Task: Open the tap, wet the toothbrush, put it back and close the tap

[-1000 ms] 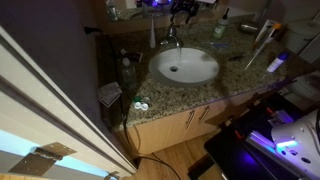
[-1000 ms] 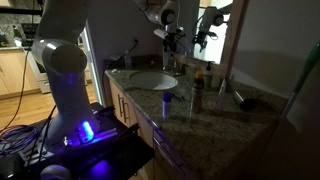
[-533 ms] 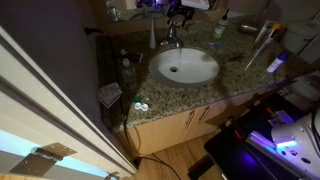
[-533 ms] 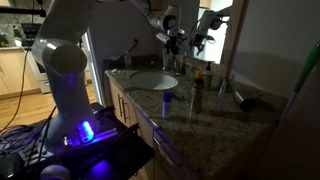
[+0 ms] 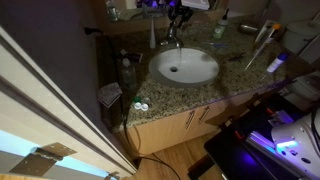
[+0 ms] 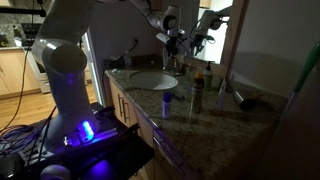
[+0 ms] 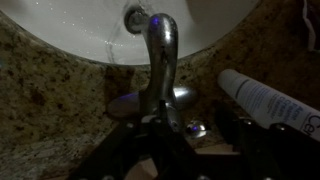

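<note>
From where I stood, the job had barely started. The black two-fingered gripper (image 5: 178, 18) hung right over the small shiny chrome tap (image 7: 160, 48), which sat at the back rim of the white oval basin (image 5: 200, 60). In the wrist view the dark fingers came down close on either side of the lever at the base of the curved spout. The jaws stood a little over half open and did not yet have hold of the lever.

Water showed at the spout, so I judged the tap already opened. That left the wetting of the toothbrush, its return and the closing of the tap all to do. I could not pick out the toothbrush with any certainty among the things on the counter.

The brown speckled granite counter (image 5: 240, 75) ran on to both sides of the basin. A slim white bottle (image 5: 153, 35) stood just beside the tap. Pale wooden cabinet doors (image 5: 190, 120) sat below. The big white robot arm (image 6: 60, 60) rose from a blue-lit base (image 6: 85, 130), and the room around was dark.
</note>
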### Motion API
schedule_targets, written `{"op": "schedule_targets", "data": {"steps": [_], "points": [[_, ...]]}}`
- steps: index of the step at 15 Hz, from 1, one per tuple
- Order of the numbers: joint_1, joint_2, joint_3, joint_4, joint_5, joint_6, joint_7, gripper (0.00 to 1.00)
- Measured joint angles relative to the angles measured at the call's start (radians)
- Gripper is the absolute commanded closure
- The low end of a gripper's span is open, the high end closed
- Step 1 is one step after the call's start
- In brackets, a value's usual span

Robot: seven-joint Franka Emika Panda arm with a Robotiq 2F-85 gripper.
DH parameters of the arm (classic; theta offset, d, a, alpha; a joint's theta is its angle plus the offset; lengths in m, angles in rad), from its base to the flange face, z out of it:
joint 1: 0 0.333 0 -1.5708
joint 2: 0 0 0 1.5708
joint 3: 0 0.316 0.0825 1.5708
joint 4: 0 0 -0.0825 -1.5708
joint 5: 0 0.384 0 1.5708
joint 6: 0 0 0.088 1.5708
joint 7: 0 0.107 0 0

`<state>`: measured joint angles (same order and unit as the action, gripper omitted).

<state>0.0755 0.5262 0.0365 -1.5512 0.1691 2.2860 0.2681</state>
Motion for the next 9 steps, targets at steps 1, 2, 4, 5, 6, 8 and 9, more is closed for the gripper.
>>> {"op": "schedule_targets", "data": {"steps": [1,2,4,5,6,8,9], "points": [[0.000,0.001,0.000,0.000,-0.003,0.003,0.001,0.83],[0.001,0.001,0.000,0.000,-0.005,0.008,0.004,0.89],[0.006,0.003,0.000,0.000,-0.006,0.024,0.017,0.94],[0.010,0.002,-0.001,0.000,-0.011,0.024,0.028,0.93],[0.014,0.002,-0.003,0.000,-0.019,0.024,0.037,0.94],[0.020,0.001,-0.005,-0.001,-0.033,0.021,0.053,0.96],[0.024,-0.001,-0.005,-0.004,-0.043,0.016,0.062,1.00]]}}
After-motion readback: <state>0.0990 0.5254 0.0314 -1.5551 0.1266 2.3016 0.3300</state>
